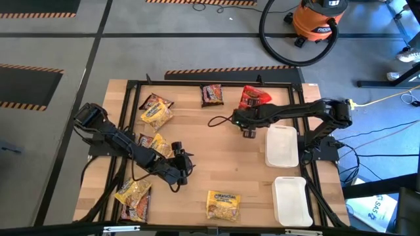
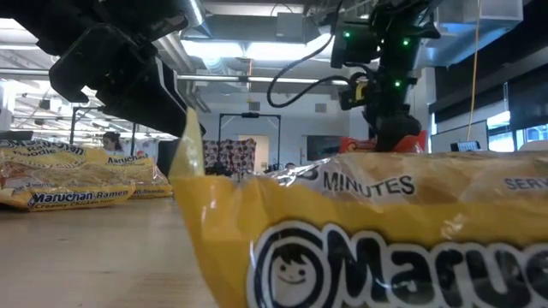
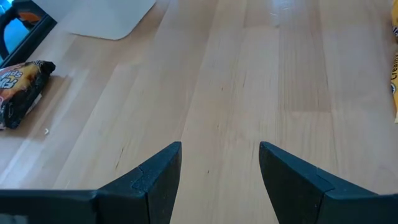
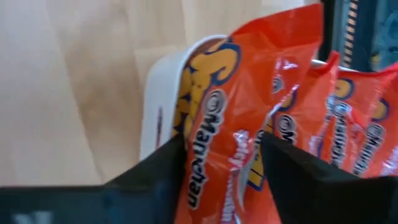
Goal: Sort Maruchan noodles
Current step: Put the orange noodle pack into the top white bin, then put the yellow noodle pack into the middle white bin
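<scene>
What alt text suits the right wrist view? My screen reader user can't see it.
A red noodle packet fills the gap between the right gripper's two dark fingers, with several more red packets beside it. Behind them are a white tray and wooden table.

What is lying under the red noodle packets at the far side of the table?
A white tray shows under the red packets, only its rim visible. The rest is covered. The right gripper is at one packet.
</scene>
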You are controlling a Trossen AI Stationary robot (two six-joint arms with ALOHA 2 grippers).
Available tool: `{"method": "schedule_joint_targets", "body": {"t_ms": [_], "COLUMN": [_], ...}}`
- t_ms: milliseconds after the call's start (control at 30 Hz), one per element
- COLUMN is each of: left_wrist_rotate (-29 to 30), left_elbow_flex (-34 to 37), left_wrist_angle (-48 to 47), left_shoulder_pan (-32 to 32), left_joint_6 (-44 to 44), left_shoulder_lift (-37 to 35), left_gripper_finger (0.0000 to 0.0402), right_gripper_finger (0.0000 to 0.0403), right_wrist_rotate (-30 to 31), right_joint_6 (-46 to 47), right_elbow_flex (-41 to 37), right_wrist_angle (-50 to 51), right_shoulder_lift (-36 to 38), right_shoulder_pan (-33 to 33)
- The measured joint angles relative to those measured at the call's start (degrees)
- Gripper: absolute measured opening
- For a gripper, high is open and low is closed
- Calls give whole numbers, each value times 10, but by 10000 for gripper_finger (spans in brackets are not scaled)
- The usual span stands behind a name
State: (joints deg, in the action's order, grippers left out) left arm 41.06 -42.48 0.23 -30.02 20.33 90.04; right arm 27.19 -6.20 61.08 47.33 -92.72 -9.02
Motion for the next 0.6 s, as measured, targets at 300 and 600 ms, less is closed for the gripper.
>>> {"method": "schedule_joint_targets", "body": {"t_ms": [300,600], "left_wrist_rotate": [0,0], "left_elbow_flex": [0,0], "left_wrist_angle": [5,5], "left_shoulder_pan": [0,0], "left_joint_6": [-13,-14], "left_shoulder_lift": [0,0], "left_gripper_finger": [209,209], "right_gripper_finger": [271,275], "right_wrist_rotate": [-29,-18], "right_joint_6": [62,119], "right_elbow_flex": [60,-30], "right_wrist_angle": [111,31], "right_shoulder_lift": [51,74], "right_shoulder_pan": [35,83]}}
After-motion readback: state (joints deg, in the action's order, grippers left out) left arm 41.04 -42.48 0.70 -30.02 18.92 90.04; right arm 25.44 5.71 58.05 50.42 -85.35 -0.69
